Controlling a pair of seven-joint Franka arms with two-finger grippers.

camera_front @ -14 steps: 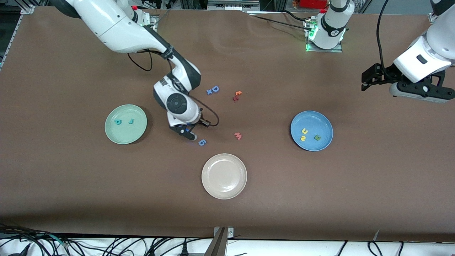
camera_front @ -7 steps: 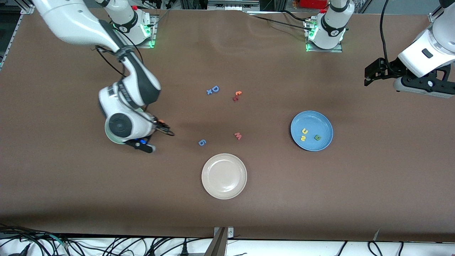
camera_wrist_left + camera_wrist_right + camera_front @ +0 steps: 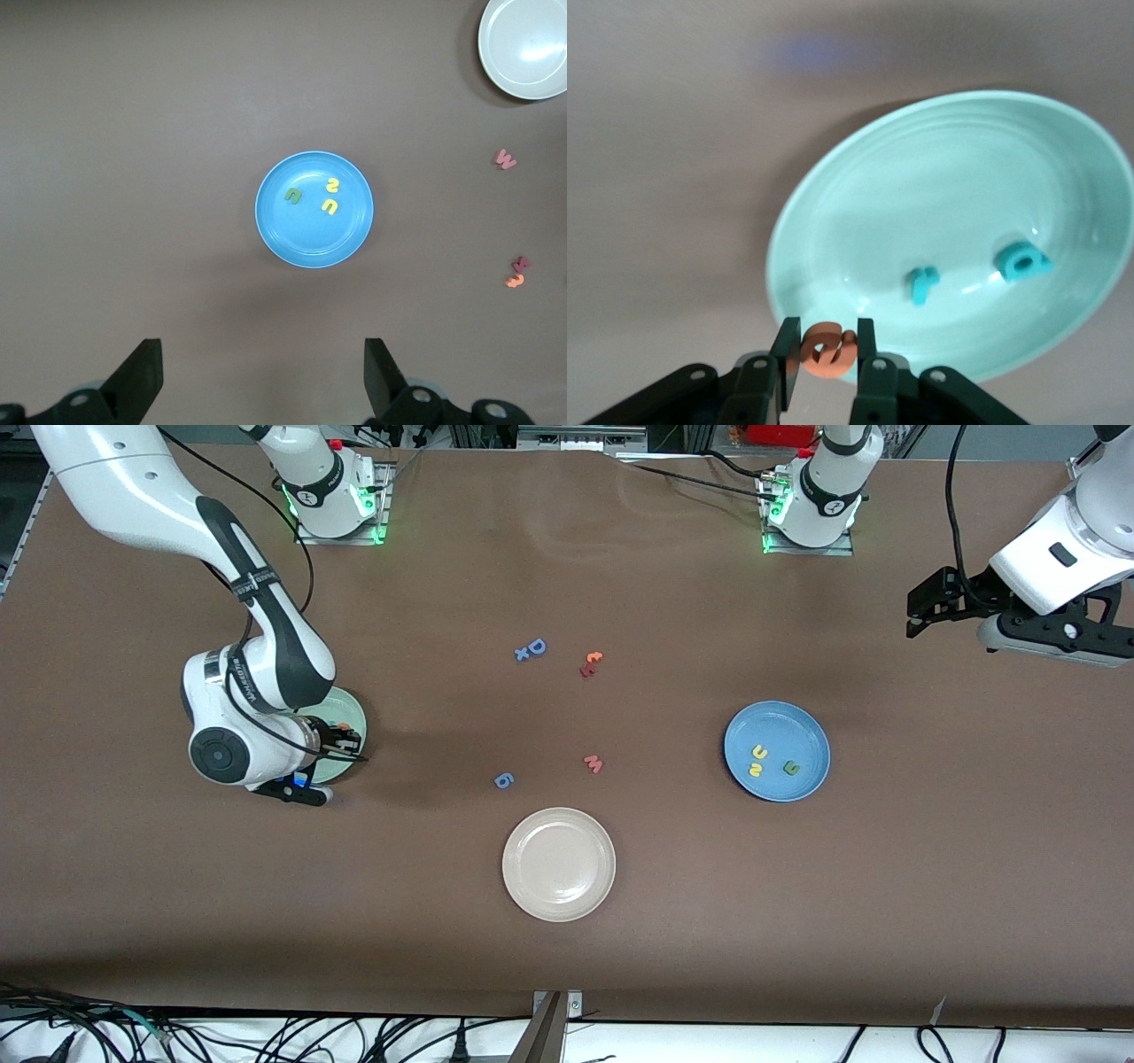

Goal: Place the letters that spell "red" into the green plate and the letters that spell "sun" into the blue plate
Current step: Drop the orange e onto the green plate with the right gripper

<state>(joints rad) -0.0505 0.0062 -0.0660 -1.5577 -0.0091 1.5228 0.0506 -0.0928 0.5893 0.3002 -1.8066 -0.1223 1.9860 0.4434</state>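
Note:
My right gripper (image 3: pixel 824 347) is shut on the orange "e" (image 3: pixel 827 351) over the rim of the green plate (image 3: pixel 833 204). Inside that plate lie the small teal "r" (image 3: pixel 922 283) and the larger teal "d" (image 3: pixel 1023 262). From the front the right gripper (image 3: pixel 341 737) and arm cover most of the green plate (image 3: pixel 352 710). The blue plate (image 3: pixel 806 735) holds the yellow "u" (image 3: pixel 758 753), the yellow "s" (image 3: pixel 756 770) and the green "n" (image 3: pixel 790 768). My left gripper (image 3: pixel 921 611) waits open, high over the left arm's end of the table; the blue plate (image 3: pixel 292 239) shows in its wrist view.
A cream-beige plate (image 3: pixel 559 864) lies nearest the front camera. Loose on the table are a blue "6"-like piece (image 3: pixel 503 780), a pinkish-red "w" (image 3: pixel 594 763), a red and orange pair (image 3: pixel 590 663) and a blue capital "D" (image 3: pixel 535 646) with a small blue piece beside it.
My right arm has swung from beside the blue "6"-like piece to the green plate, carrying the orange "e". The left arm has barely shifted.

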